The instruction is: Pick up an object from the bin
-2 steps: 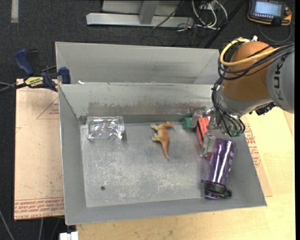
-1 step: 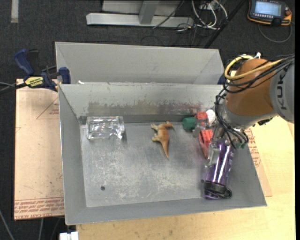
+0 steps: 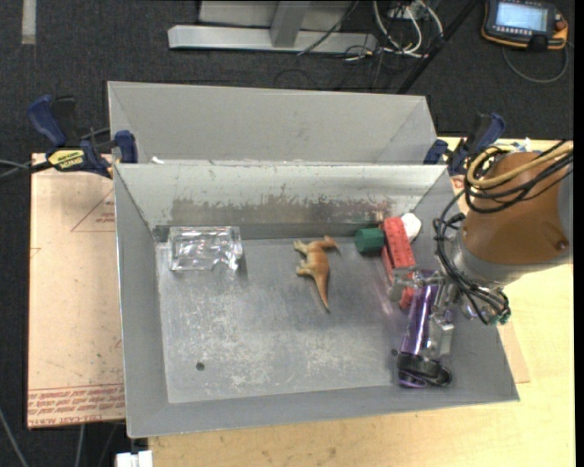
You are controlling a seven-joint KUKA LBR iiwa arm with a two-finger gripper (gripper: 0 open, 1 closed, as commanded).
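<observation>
Mostly bare, your grey metal bin point(image 3: 274, 356) has a scuffed, scratched floor, with a dull streaked band along the foot of the back wall and one small dark speck point(image 3: 200, 366) toward the front left. Around it you can see dark carpet point(image 3: 73, 55), a flat grey metal base point(image 3: 265, 35) beyond the far rim, loose floor cables point(image 3: 401, 27), and a pale tabletop point(image 3: 543, 365) on the arm's side. An orange-edged handheld pendant point(image 3: 520, 18) lies on the carpet at the far corner; its screen is lit, but whatever it says is too small for you to read. In the bin, a clear plastic box point(image 3: 205, 249) sits at the back left, and a tan toy dinosaur point(image 3: 317, 263) lies near the middle, well apart from it. A green block point(image 3: 369, 239) rests just beside a red block point(image 3: 397, 244) at the back right, with a white piece point(image 3: 411, 223) behind them. Your arm's orange-brown cover point(image 3: 511, 214), looped with cables point(image 3: 497, 173), hangs over the right wall. The gripper point(image 3: 431, 330) is low against a long purple object point(image 3: 416, 321) lying along the right side, its dark end near the front right corner. You cannot tell from this view whether the gripper is released or clenched.
</observation>
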